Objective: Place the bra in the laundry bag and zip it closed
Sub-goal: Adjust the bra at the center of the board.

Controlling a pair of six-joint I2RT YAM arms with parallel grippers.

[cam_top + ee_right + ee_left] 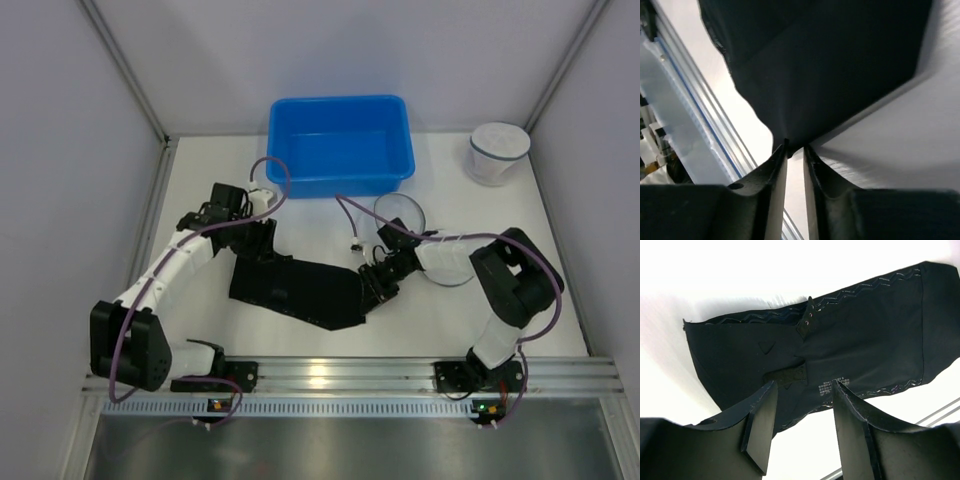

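a: the table (430, 330) is carrying the blue bin (340, 102) at its far side. the bra (295, 290) is lying flat near the middle, well short of the bin. where is the bag sitting?

b: a round mesh laundry bag (405, 212) is sitting on the table beside the bra's right end, partly under the right arm (510, 280). a second white mesh pouch (498, 152) is standing at the far right corner. i am judging the nearer one to be the target, without certainty.

a: claws?

b: the left gripper (803, 386) is hovering spread over the bra's left part, well above the cloth. the right gripper (796, 147) is pressed nearly together, pinching the bra's right corner.

a: the step in hand is looking like the pick-up. advice: the right should be taking a deeper bite before lifting, since only the fabric's tip is caught. the left should be dropping onto the band and closing. then both should be lifting together so nothing is trailing.

b: limits: the right arm is hiding the bag's mouth and zipper. the cups are hardly showing against the black cloth. how firmly the right pinch is holding, i cannot tell.
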